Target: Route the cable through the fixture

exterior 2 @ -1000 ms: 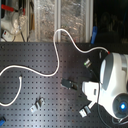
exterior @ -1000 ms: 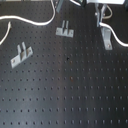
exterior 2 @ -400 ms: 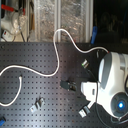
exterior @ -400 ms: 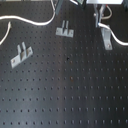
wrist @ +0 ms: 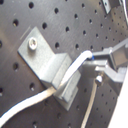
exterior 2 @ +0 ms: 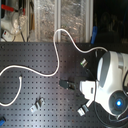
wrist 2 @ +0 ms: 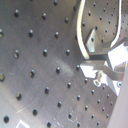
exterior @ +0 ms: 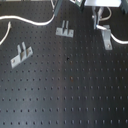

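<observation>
The cable (exterior: 30, 21) is a thin white cord that curves across the far part of the board, with another stretch leaving to the first exterior view's right. The fixture (exterior: 105, 40), a narrow grey bracket, stands just beside my gripper (exterior: 99, 20). In the first wrist view the cable (wrist: 30, 102) runs over the fixture (wrist: 45, 62), lies against its upright part and ends between the tips of my gripper (wrist: 97, 62), which is shut on it. The second exterior view shows the cable (exterior 2: 56, 50) looping from its left side toward my gripper (exterior 2: 72, 85).
Two wider grey brackets (exterior: 65, 31) (exterior: 20, 54) are bolted to the black perforated board (exterior: 65, 95), to the first exterior view's left of the fixture. Small brackets (exterior 2: 37, 104) (exterior 2: 82, 107) also show near the board's front edge in the second exterior view. Shelves with clutter (exterior 2: 60, 15) stand behind it.
The arm has drifted slightly toward the second exterior view's left. The gripper stays beside the fixture with the cable in it.
</observation>
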You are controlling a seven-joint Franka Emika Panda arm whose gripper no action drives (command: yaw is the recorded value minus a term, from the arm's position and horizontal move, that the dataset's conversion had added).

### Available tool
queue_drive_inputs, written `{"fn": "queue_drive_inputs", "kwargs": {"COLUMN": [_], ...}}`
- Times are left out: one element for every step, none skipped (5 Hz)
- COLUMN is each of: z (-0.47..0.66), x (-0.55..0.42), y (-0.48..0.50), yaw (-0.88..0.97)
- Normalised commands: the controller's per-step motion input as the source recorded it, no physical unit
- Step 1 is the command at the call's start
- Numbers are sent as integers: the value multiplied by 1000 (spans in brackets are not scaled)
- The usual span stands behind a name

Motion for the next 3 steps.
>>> {"fn": "queue_drive_inputs", "kwargs": {"z": [318,256,150], "x": [121,92,44], "y": [149,353,226], "yaw": [-14,0,0]}}
